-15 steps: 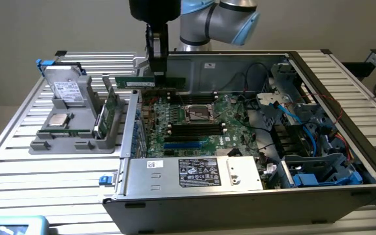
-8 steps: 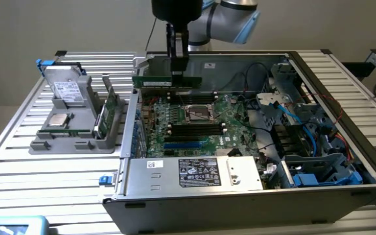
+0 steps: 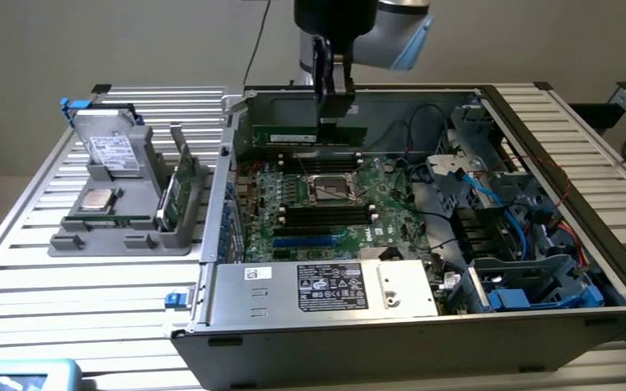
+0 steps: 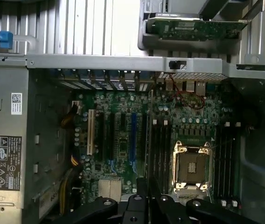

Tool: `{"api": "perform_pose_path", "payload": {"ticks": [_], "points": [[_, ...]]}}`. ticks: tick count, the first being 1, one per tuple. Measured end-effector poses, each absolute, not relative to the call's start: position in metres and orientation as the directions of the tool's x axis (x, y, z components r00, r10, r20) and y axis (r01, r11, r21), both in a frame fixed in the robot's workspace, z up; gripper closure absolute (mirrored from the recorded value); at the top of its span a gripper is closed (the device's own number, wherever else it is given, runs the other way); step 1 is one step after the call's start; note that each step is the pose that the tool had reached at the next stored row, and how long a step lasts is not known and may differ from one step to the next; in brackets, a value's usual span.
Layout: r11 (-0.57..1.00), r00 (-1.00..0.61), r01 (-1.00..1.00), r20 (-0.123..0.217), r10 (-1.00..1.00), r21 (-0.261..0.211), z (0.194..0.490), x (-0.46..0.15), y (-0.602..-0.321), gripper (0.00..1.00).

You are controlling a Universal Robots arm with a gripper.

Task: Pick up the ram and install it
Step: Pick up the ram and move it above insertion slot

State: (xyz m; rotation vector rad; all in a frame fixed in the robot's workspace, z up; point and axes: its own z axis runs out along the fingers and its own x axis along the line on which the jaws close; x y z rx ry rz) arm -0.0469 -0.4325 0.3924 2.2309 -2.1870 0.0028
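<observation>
One ram (image 3: 297, 135), clamped in jaws, over the case (image 3: 400, 352); motherboard (image 3: 385, 176) inside.

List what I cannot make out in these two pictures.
1. Exterior view: arm, cut off by the top edge.
2. Exterior view: print on the ram, too small.
3. Wrist view: gripper, its base cut off by the bottom edge.
4. Both views: label print, too small to read.

arm (image 3: 362, 24): cut off by the exterior view's top edge.
ram (image 3: 286, 135): top middle covered by the gripper (image 3: 332, 114); markings too small to be made out.
PSU label (image 3: 332, 287): print too small to be read.
teal object (image 3: 14, 376): clipped at the corner, not identified.
</observation>
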Motion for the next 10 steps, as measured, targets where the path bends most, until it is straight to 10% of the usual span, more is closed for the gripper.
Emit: {"api": "perform_pose_path", "payload": {"ticks": [10], "points": [[-0.020,0.020,-1.000,0.014,-1.000,0.007,0.388,-0.027,-0.418,0.87]]}}
